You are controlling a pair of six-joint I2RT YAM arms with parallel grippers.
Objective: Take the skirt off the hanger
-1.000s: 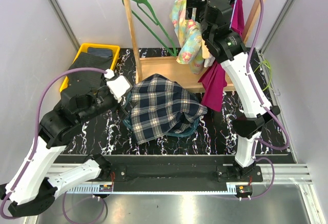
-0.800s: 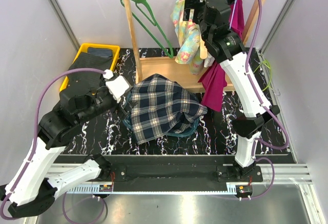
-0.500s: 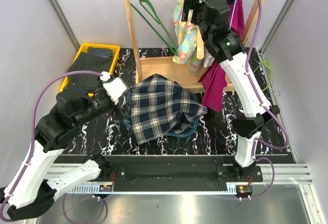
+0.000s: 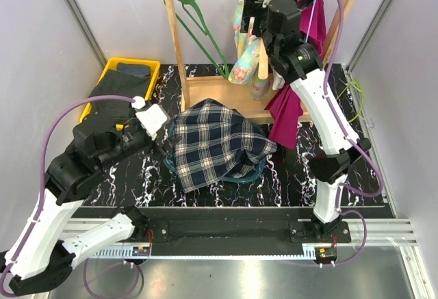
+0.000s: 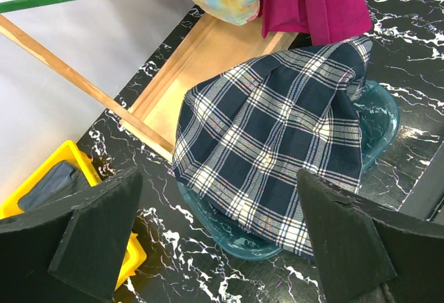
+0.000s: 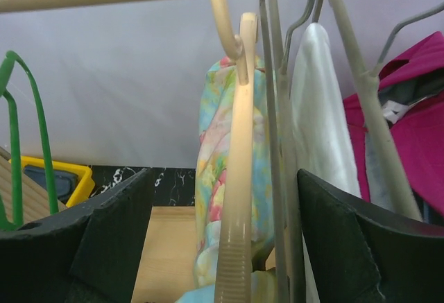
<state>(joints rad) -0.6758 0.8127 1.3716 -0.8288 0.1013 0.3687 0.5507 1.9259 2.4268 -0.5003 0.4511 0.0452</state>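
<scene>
While the left arm stays almost still in front of the wooden rack (image 4: 174, 46), the work passes to the right side. Farthest left of the rack sits the yellow bin (image 4: 113, 66), untouched. The left gripper (image 5: 218, 178) hangs in front of the rack with its fingers spread wide and nothing between them. Its wrist view looks down on the plaid skirt (image 4: 219, 145), which lies heaped over the teal basin (image 4: 256, 172) just in front of the rack's base and is already off any hanger. On the left end of the rack's rail, the green hanger (image 4: 198, 22) has swung a little and carries nothing.

Further right, the floral skirt (image 4: 243, 66) hangs from the rail on the cream hanger (image 6: 236, 213), and its hem has swayed leftward. The right gripper (image 6: 222, 175) has dropped a little further below the rail. Its fingers are released and stand either side of the cream hanger without pinching it. At the rail's right end hangs the magenta garment (image 4: 287, 118).

We judge that the floral skirt is the one now in hand and that a grasp on its hanger is only being lined up.
</scene>
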